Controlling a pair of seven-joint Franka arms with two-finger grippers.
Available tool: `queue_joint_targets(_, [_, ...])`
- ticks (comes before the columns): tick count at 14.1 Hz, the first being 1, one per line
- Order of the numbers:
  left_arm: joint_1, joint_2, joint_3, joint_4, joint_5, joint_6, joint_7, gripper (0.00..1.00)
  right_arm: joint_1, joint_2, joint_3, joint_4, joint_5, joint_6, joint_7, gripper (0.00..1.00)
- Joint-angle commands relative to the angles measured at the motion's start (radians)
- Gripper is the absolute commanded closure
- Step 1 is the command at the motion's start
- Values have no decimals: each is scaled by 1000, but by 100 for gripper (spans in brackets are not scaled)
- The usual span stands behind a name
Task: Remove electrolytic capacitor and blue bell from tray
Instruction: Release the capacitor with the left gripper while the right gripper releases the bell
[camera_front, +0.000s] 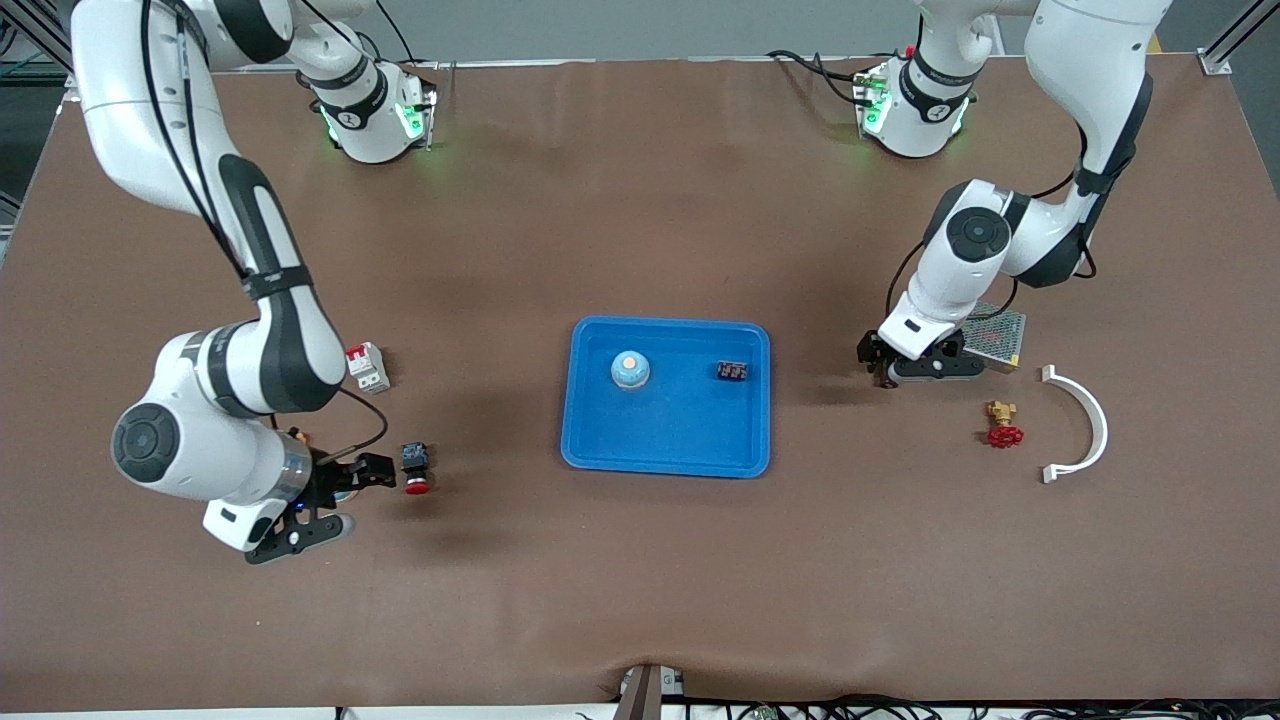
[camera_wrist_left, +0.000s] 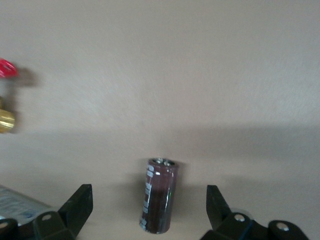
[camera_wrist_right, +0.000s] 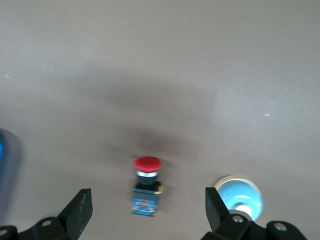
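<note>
Toward the right arm's end, the right gripper (camera_front: 350, 497) is hanging with its fingers spread wide, holding nothing, just beside a red push button (camera_front: 415, 470). The blue tray (camera_front: 665, 455) is sitting mid-table, carrying the bell (camera_front: 630, 370) and a small black component (camera_front: 731, 371). Toward the other end, the left gripper (camera_front: 875, 363) is gaping wide around the capacitor (camera_wrist_left: 160, 196), which is lying on the table, untouched.
</note>
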Motion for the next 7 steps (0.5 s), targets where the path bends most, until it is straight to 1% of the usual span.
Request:
queue_joint_targets(1, [-5, -58, -31, 88, 14, -166, -41, 0, 54, -36, -10, -12, -3, -38, 130, 0])
queue_joint_targets(5, [-2, -133, -44, 92, 9, -281, -57, 0, 126, -54, -6, -15, -1, -45, 305, 0])
queue_joint_targets(6, [1, -138, -44, 92, -14, -283, -78, 0, 157, -54, -7, -17, -1, -45, 341, 0])
queue_joint_targets(7, [-8, -139, -45, 94, -72, -283, -127, 0, 181, -54, -9, -18, -1, -45, 373, 0])
